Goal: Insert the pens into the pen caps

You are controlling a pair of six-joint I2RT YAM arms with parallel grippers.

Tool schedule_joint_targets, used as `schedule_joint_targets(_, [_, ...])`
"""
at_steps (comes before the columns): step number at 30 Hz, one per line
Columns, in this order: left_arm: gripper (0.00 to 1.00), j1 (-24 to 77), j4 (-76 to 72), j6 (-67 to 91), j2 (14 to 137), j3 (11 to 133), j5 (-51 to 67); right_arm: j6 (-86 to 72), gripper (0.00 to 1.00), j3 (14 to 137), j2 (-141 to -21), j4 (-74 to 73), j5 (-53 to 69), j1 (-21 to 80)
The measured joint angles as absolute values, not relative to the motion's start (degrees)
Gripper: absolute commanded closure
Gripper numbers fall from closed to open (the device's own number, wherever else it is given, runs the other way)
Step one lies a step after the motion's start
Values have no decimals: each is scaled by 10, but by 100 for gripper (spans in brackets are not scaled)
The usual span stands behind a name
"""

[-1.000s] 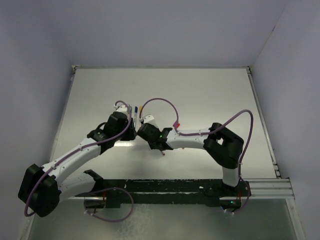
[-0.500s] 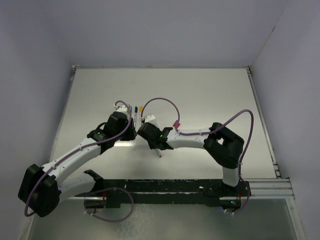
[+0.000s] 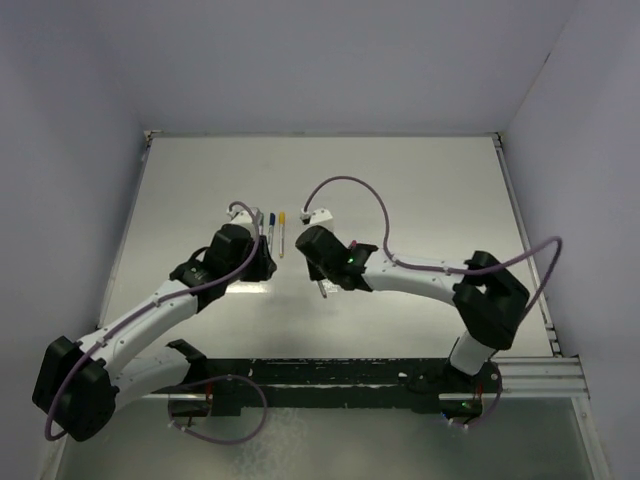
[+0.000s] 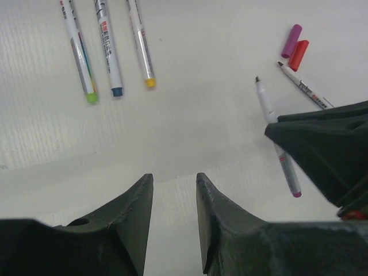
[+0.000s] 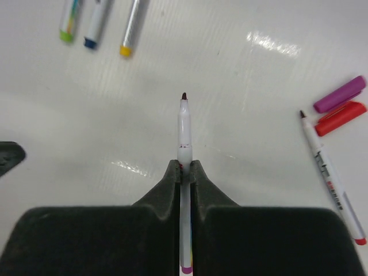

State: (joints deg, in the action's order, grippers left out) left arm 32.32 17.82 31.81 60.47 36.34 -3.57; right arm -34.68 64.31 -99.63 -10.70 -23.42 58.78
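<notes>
Left arm pose: stretched from its base at 7 o'clock toward the middle of the tabletop (image 3: 430, 190); left gripper (image 4: 172, 179) angled down at the surface.
Left jaws: parted by a narrow gap, bare tabletop showing between them.
Right arm pose: elbow bent at the 4 o'clock side, forearm running toward 10 o'clock; right gripper (image 5: 184, 167) near the left one, not touching it.
Right jaws: clamped on the purple pen (image 5: 184, 123); uncapped tip sticks out at 12 o'clock in the wrist view, purple end behind the jaws. Cannot tell whether the tip touches the surface.
Other pens: green pen (image 4: 79, 52), blue pen (image 4: 107, 49) and yellow pen (image 4: 141, 43) lie side by side at 1 o'clock of the left gripper. Red pen (image 5: 330, 175), uncapped, lies at 3 o'clock of the right gripper.
Caps: purple cap (image 5: 339, 94) and red cap (image 5: 340, 118) side by side, touching, at 2 o'clock of the right gripper, just beside the red pen's tip.
Room: both grippers well apart from the raised rim (image 3: 523, 235); open tabletop from 12 to 3 o'clock.
</notes>
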Motion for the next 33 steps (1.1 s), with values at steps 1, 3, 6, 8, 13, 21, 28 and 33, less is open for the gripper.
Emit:
schedule_joint_targets(1, [60,323,172,317,594,360,-31,-345,100,632,-967,-91,-232,579])
schedule_joint_targets(3, [60,324,166,317,576,355,-20,-344,100,611,-912,-64,-230,566])
schedule_joint_targets(6, [60,332,138,317,551,345,-1,-343,100,568,-825,-5,-228,549])
schedule_joint_targets(8, [60,341,114,317,540,336,15,-342,100,539,-781,32,-227,545])
schedule_joint_targets(13, [58,368,20,324,529,304,65,-343,100,455,-714,117,-204,547])
schedule_joint_targets(21, [57,408,-116,351,566,291,111,-349,100,367,-643,212,-176,547])
schedule_joint_targets(28, [56,425,-172,368,597,291,126,-356,100,359,-633,268,-168,547])
schedule_joint_targets(33, [56,425,-197,371,597,291,130,-357,100,359,-634,283,-168,546])
